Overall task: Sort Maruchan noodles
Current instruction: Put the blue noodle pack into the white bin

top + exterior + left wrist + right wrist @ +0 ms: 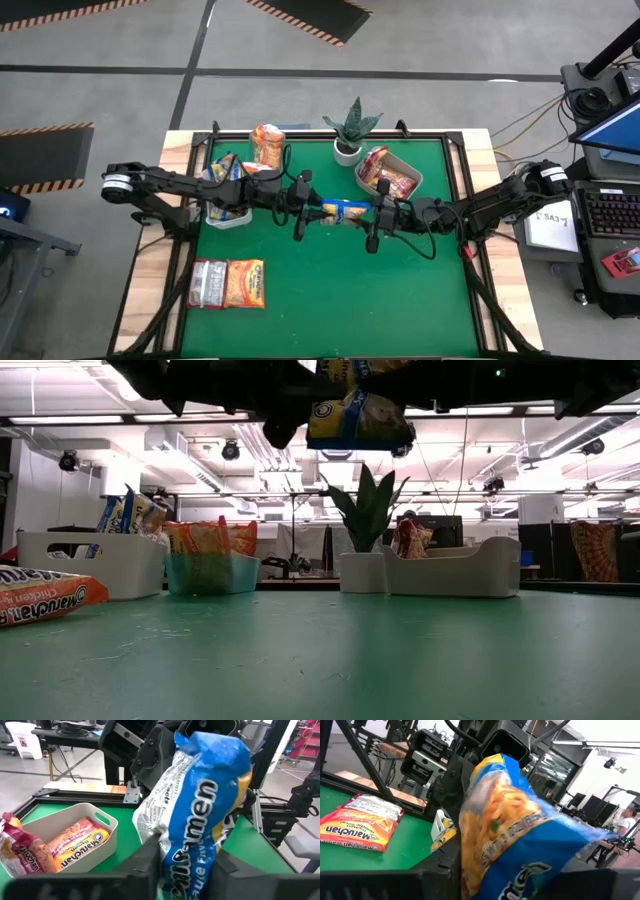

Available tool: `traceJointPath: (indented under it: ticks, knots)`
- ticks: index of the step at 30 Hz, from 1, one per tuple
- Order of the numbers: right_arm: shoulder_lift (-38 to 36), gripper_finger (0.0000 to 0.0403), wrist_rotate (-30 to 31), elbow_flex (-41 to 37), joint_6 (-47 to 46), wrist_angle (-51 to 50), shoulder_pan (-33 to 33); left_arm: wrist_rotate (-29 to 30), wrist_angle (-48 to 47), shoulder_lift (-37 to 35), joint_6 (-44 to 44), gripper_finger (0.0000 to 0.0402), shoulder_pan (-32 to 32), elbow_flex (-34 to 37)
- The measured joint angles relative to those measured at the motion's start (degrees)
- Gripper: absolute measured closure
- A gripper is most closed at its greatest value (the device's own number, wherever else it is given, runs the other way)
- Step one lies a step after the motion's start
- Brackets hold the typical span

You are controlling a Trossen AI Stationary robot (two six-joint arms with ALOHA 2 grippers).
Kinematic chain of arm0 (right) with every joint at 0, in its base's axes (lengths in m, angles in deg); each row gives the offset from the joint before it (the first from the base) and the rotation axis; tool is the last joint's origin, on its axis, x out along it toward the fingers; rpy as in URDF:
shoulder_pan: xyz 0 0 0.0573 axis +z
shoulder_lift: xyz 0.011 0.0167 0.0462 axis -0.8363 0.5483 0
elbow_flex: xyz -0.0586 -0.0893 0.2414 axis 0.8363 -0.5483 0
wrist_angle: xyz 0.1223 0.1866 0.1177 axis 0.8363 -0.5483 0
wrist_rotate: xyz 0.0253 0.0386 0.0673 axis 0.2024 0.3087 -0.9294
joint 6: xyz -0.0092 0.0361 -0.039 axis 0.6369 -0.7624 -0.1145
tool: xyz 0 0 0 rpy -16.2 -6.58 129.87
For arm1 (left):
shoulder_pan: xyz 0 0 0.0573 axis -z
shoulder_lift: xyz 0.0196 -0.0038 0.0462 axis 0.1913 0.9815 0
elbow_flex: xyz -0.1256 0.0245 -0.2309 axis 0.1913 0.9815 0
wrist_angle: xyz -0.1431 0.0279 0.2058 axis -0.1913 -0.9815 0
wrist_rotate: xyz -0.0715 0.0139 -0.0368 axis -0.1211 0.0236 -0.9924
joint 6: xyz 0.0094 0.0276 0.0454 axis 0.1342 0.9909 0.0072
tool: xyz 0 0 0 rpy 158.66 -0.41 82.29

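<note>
Hanging mid-table, blue packet [346,211] between left tool [312,212], right tool [378,214], clear of bins.

Even, bright indoor light from overhead; ceiling strip lights [60,420] run across the top of the low view and blow out white. Arms there show as black silhouettes vs the glare. Green tabletop [330,290] in the high view is evenly lit w/ soft, faint shadows. Both wrist views: near packet [200,815] and dark fingers [145,865] at the bottom are blurred; upper right of the right wrist view is overexposed.
</note>
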State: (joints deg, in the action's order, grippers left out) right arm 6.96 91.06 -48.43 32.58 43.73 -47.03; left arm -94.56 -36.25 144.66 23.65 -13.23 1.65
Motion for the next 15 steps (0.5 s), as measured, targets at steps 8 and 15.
traceJointPath:
  ticks: [8,15]
  knots:
    - [-1.9,0.0226,0.4,0.0,-1.6,-0.2,0.0,0.1,-5.7,-3.3,-0.3,0.0385,0.0,-0.2]
    - [-6.9,0.0218,4.2,0.0,-3.4,-2.6,0.0,4.3,-32.1,-10.3,-0.6,0.0389,0.1,-7.6]
